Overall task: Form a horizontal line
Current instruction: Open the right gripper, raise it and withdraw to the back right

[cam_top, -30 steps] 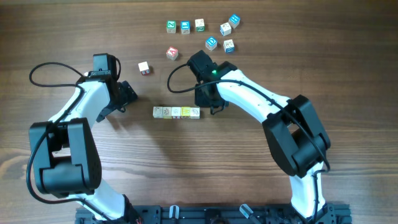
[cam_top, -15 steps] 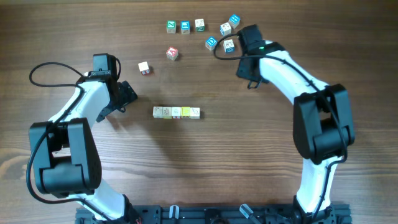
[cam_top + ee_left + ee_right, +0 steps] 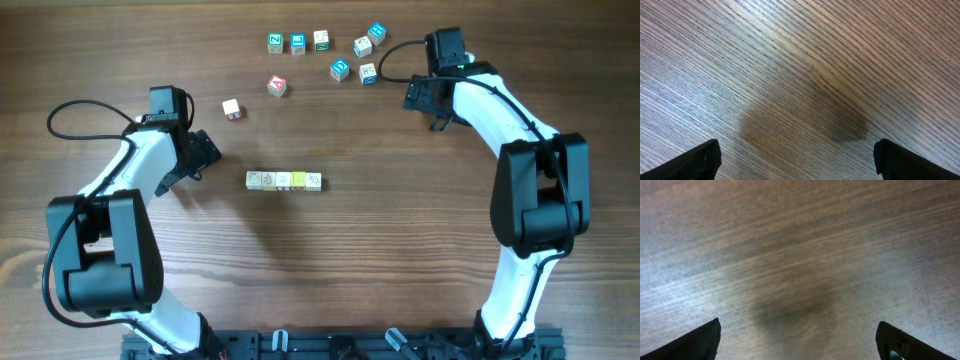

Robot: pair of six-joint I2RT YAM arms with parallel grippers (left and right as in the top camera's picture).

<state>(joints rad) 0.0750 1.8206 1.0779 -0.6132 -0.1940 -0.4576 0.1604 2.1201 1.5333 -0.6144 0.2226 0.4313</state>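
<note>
Wooden table (image 3: 420, 250) carries everything. The right arm (image 3: 500, 100) reaches toward 1 o'clock, its hand (image 3: 423, 100) spread wide and empty. The left hand (image 3: 203, 155), also released, hovers at 9 o'clock. At the centre lies the horizontal line (image 3: 284, 180), five cubes touching. The fifth, a pale cube (image 3: 367, 73), already sits squarely against the line's 3 o'clock end.
</note>
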